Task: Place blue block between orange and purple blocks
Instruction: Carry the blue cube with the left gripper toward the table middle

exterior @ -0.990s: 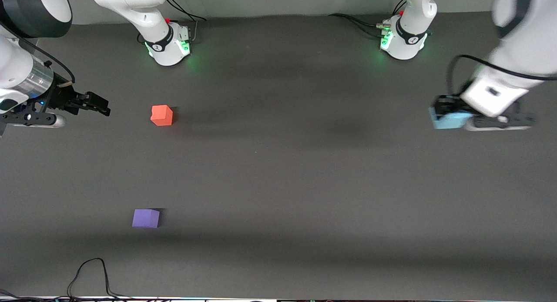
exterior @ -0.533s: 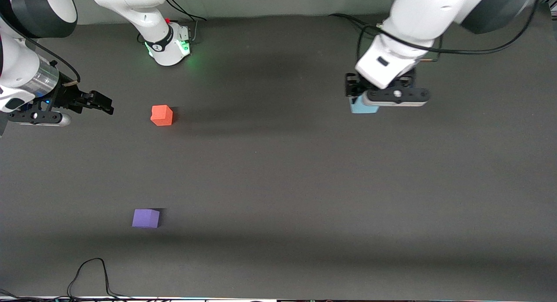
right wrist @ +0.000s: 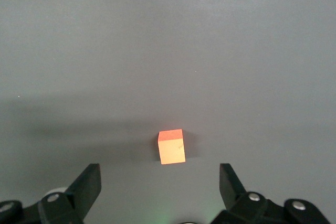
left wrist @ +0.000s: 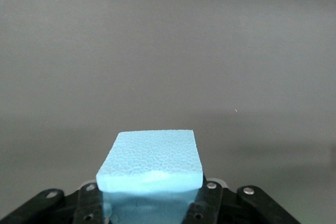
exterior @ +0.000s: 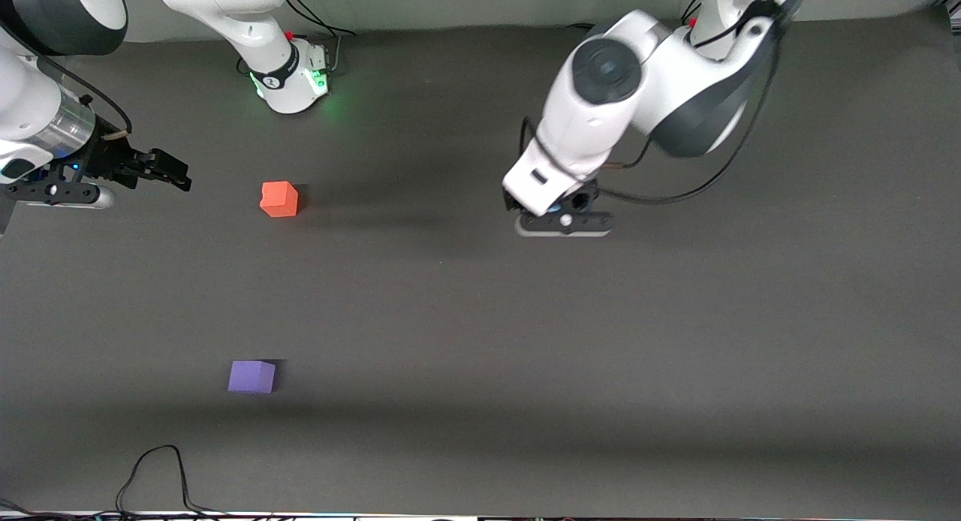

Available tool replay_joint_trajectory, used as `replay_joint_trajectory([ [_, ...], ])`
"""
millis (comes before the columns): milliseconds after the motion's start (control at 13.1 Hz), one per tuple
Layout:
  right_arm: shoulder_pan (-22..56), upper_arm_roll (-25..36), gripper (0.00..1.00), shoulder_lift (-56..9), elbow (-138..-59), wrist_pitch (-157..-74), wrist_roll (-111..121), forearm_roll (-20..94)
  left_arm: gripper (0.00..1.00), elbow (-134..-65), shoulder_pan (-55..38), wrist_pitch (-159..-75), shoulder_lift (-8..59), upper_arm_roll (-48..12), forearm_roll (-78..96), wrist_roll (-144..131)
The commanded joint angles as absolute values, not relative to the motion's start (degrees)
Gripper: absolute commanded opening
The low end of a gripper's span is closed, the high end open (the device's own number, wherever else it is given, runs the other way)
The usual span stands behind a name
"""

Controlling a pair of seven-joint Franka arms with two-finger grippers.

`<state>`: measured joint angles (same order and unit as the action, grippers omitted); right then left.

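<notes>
Blue block [left wrist: 151, 169] sits clamped in the left gripper [left wrist: 152, 203], up in the air over the bare middle of the counter [exterior: 465, 341]; in the front view the wrist hides it. Its pebbled, matte faces look like foam, so I judge it light, a little soft under pressure and not slippery or fragile. The jaws pinch two opposing flat sides low on the cube, which seems the right hold; a hard squeeze could dent it, and the lower edges already look slightly pressed in.

The orange block [exterior: 279, 199] and the purple block [exterior: 251, 377] rest well apart toward the right arm's end, the purple one nearer the front camera, with open counter between them. The dark surface looks flat, dull and grippy enough for a cube to stay put. The right gripper [exterior: 161, 172] waits with jaws wide near the orange block, so room looks ample.
</notes>
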<state>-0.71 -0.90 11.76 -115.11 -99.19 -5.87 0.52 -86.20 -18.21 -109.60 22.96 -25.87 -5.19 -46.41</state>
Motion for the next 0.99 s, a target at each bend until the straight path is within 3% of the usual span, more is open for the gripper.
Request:
replay_joint_trajectory([
  [0, -0.79, -0.70, 1.00, 12.04, -115.93, -100.63, -4.75, 0.35, 0.00, -83.58, -21.79, -113.62, 30.47, -25.23, -9.84, -52.80],
  [228, -0.88, -0.62, 1.00, 11.52, -115.49, -100.72, -4.83, 0.35, 0.00, -83.58, -23.81, -119.42, 36.46, -24.96, -14.22, -58.78],
  [914, -1.85, -0.26, 1.00, 10.90, -114.61, -100.37, -4.75, 0.09, 0.00, -83.76, -28.13, -126.38, 46.13, -22.59, -21.52, -66.09],
])
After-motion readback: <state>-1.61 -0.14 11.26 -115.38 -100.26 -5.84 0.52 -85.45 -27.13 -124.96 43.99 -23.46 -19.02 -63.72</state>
